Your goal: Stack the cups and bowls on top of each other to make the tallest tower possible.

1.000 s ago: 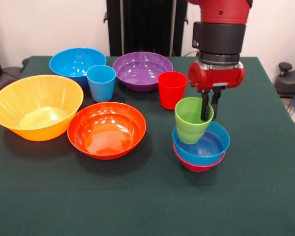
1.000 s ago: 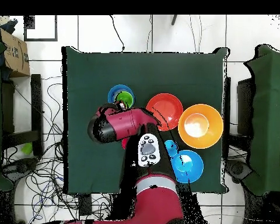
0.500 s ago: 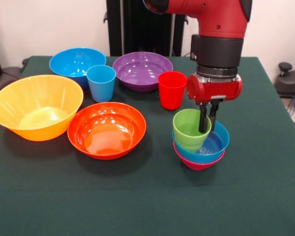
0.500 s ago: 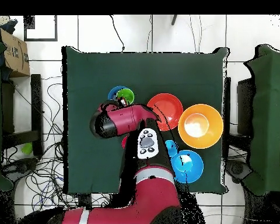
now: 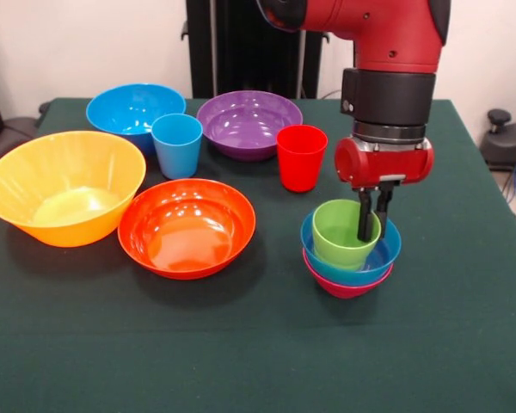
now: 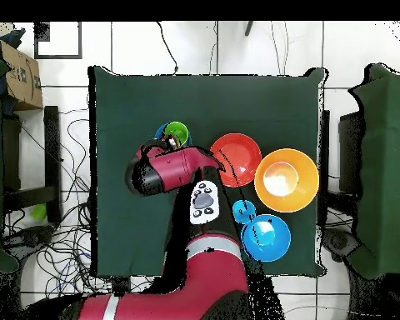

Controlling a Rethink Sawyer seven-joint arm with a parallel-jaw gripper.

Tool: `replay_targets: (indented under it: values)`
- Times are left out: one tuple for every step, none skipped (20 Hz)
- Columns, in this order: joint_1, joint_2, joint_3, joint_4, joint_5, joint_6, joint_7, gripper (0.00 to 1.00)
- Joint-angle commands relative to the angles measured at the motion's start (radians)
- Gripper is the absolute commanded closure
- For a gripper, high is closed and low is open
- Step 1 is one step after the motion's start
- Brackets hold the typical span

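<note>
A three-piece tower is built at the worktop's (image 5: pixel 464 344) front: green cup (image 5: pixel 344 234) seated in small blue bowl (image 5: pixel 380 249), nested in magenta bowl (image 5: pixel 344 288). The pincer (image 5: pixel 367 225) is clamped on the cup's rim. Yellow-orange (image 5: pixel 64 185), red-orange (image 5: pixel 187 225), large blue (image 5: pixel 131 107) and purple (image 5: pixel 248 122) bowls, light blue cup (image 5: pixel 177 144) and red cup (image 5: pixel 300 157) are left unstacked.

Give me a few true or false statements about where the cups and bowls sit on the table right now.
1. The green cup sits inside the small blue bowl. True.
2. The small blue bowl rests in the small magenta bowl. True.
3. The red cup is inside the purple bowl. False: it stands on the table beside it.
4. The gripper grips the light blue cup. False: its fingers pinch the green cup's rim.
</note>
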Motion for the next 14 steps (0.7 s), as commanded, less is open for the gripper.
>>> replay_targets:
  values:
    - [0.005, 0.009, 0.047, -0.017, 0.033, -0.011, 0.144, 1.00]
    - [0.002, -0.003, 0.052, 0.000, 0.035, 0.005, 0.141, 1.00]
    - [0.000, -0.009, 0.051, 0.009, 0.034, 0.009, 0.140, 1.00]
    - [-0.008, -0.022, 0.060, 0.028, 0.032, 0.020, 0.131, 1.00]
    - [-0.010, -0.025, 0.061, 0.040, 0.030, 0.020, 0.130, 1.00]
    - [-0.015, -0.030, 0.065, 0.054, 0.025, 0.016, 0.129, 1.00]
    - [-0.013, -0.031, 0.064, 0.061, 0.024, 0.012, 0.130, 1.00]
    - [-0.013, -0.030, 0.062, 0.070, 0.020, 0.004, 0.132, 1.00]
    - [-0.013, -0.031, 0.063, 0.077, 0.018, 0.000, 0.134, 1.00]
    - [-0.011, -0.029, 0.056, 0.079, 0.015, -0.004, 0.135, 1.00]
    - [-0.010, -0.030, 0.054, 0.084, 0.014, -0.008, 0.137, 1.00]
    - [-0.010, -0.024, 0.053, 0.084, 0.011, -0.013, 0.136, 1.00]
    - [-0.009, -0.023, 0.051, 0.085, 0.011, -0.015, 0.137, 1.00]
    - [-0.008, -0.019, 0.050, 0.087, 0.011, -0.019, 0.139, 1.00]
